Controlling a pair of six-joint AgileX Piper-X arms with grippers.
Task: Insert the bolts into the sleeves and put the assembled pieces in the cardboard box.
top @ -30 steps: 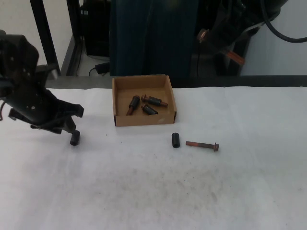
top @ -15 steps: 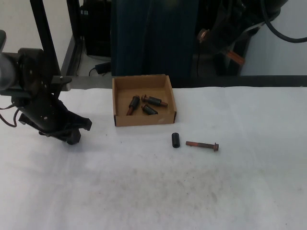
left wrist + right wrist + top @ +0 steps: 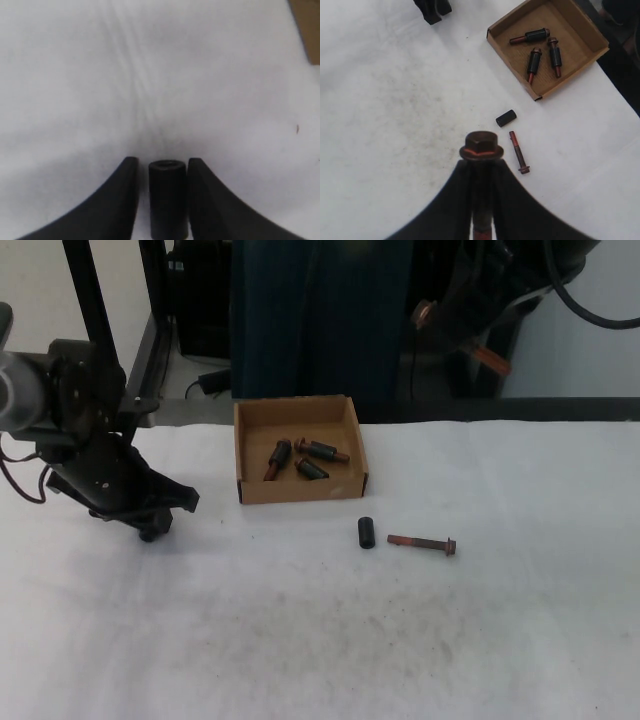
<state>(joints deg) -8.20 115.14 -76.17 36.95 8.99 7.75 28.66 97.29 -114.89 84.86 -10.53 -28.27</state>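
A black sleeve [image 3: 168,200] stands on the white cloth between the two fingers of my left gripper [image 3: 162,172], which is still closing on it. That gripper [image 3: 150,528] sits low at the bench's left side, left of the cardboard box [image 3: 252,420]. My right gripper [image 3: 481,167] hangs high over the bench, shut on a rusty bolt [image 3: 481,145] with its hex head pointing up. Under it lie a loose sleeve [image 3: 506,118] and a loose bolt [image 3: 518,152]; the same sleeve [image 3: 366,532] and bolt [image 3: 422,542] lie in front of the box. Three assembled pieces [image 3: 300,458] rest inside the box.
A white cloth [image 3: 330,640] covers the bench, with wide free room in front and to the right. Dark frame posts [image 3: 90,300] and equipment stand behind the far edge. The box [image 3: 577,35] shows bare floor beside the pieces.
The left arm swung right and dropped over the sleeve that stood free beside it. The sleeve is now between its fingers. The loose sleeve, loose bolt and box stayed put.
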